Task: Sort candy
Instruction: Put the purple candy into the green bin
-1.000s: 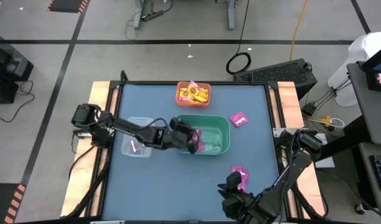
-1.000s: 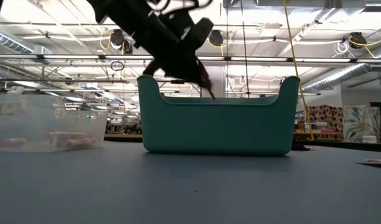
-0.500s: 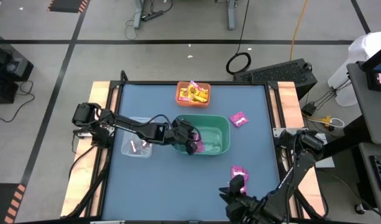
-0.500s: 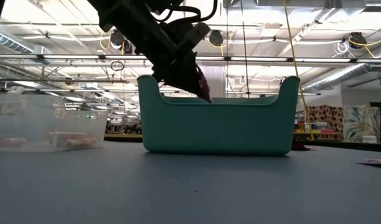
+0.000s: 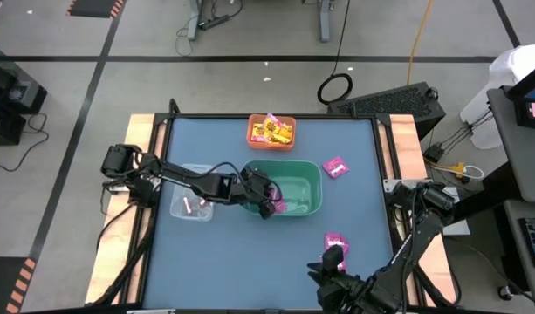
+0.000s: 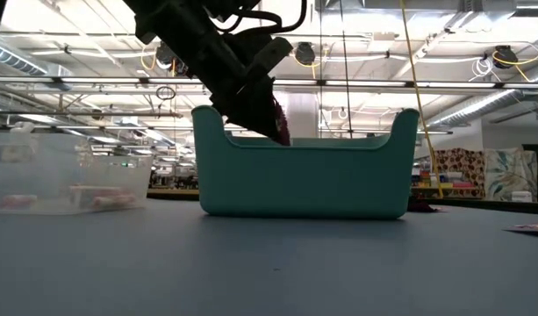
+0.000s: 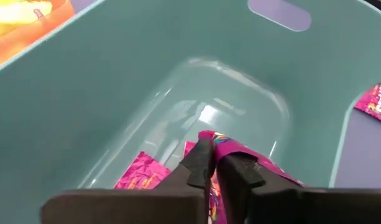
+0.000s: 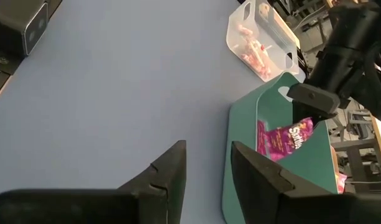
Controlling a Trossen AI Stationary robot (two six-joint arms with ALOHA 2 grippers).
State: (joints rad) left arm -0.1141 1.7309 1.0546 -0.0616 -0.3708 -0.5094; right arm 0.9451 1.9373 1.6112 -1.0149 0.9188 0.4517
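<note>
My left gripper reaches from the table's left over the green bin and is shut on a magenta-pink packet. In the low view the gripper sits at the bin's rim. More magenta packets lie flat on the bin's floor. Two others lie on the table, one right of the bin and one near my right gripper. That gripper waits open by the near edge. Yellow packets fill the orange bin. Pink-white sticks lie in the clear bin. My left gripper pinches the magenta packet between its two fingers, at the packet's upper end. The fingers slant down from above and from the table's left. The packet hangs tilted below them inside the bin; the bin wall hides its lower end in the low view.
Green bin mid-table, clear bin to its left, orange bin toward the far edge. Bare blue table spreads across the near left. Wooden rails run along both table sides. My right arm crosses the near right corner.
My left gripper, still shut on the magenta packet, has sunk toward the green bin's rim. The packet now hangs lower inside the bin.
</note>
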